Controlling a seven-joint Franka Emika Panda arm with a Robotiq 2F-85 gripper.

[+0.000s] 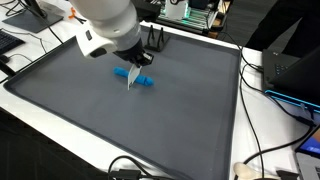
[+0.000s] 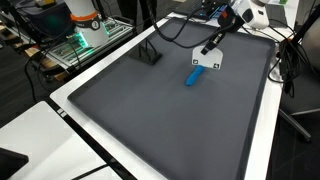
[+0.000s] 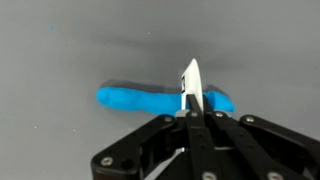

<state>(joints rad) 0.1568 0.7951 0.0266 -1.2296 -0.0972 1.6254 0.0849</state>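
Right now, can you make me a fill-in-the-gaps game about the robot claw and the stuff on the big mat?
1. The stick lying on the mat is coloured ____.
2. The gripper is ____ on a thin white piece, which it holds just over the stick.
3. The mat under everything is dark ____.

Missing words: blue; shut; grey.

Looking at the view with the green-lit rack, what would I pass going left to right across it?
Green-lit rack → black stand → blue cylinder. The claw, shut on a white card, overlaps the blue cylinder sideways, so it is left out.
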